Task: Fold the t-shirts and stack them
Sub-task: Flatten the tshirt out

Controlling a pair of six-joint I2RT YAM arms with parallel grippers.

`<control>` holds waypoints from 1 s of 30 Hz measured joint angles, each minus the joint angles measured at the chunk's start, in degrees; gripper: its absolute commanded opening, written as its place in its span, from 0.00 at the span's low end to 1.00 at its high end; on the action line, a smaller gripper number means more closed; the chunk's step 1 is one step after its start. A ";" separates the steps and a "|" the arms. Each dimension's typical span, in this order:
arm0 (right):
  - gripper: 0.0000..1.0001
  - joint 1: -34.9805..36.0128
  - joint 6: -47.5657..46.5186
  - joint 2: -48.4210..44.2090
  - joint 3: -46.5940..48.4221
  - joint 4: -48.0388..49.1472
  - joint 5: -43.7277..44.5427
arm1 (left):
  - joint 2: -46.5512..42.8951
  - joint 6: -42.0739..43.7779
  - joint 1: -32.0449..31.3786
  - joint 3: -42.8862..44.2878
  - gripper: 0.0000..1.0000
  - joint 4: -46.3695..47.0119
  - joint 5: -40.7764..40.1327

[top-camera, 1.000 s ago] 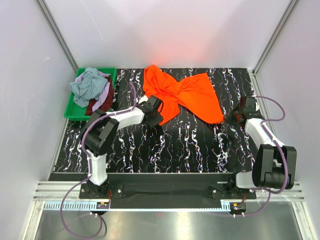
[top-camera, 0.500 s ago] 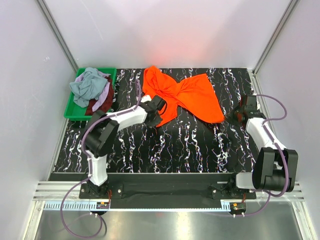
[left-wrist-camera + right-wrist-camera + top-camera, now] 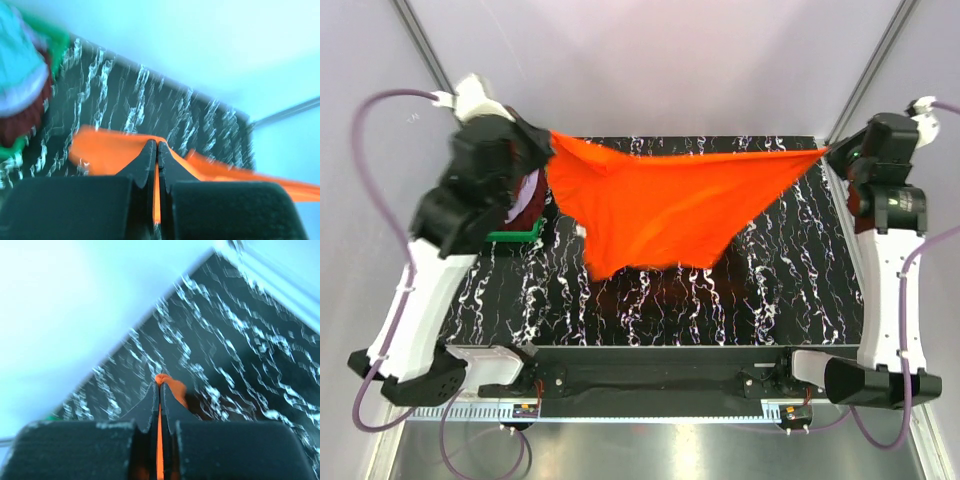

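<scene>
The orange-red t-shirt (image 3: 665,210) hangs stretched in the air between both raised arms, above the black marbled table. My left gripper (image 3: 548,140) is shut on its left corner, and the cloth shows pinched between the fingers in the left wrist view (image 3: 157,150). My right gripper (image 3: 825,153) is shut on its right corner, with the orange cloth showing between the jaws in the right wrist view (image 3: 160,385). The other t-shirts, grey-blue (image 3: 20,60) and dark red (image 3: 20,122), lie heaped in the green bin.
The green bin (image 3: 515,236) stands at the table's far left, mostly hidden behind my left arm in the top view. White enclosure walls stand on three sides. The black marbled table (image 3: 670,300) lies beneath the hanging shirt.
Both arms have risen from the table and spread apart, lifting the orange-red t-shirt off the surface and stretching it out in the air.
</scene>
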 measured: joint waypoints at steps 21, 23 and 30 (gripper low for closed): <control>0.00 0.04 -4.39 0.79 12.33 5.29 -6.12 | 12.20 13.35 10.03 25.88 0.00 -7.19 10.12; 0.00 0.04 -5.01 2.12 14.21 6.47 -7.43 | 14.82 13.94 11.58 28.89 0.00 -6.12 12.13; 0.00 0.04 -7.58 4.22 20.63 10.95 -8.96 | 16.13 14.88 12.00 32.89 0.00 -1.42 16.50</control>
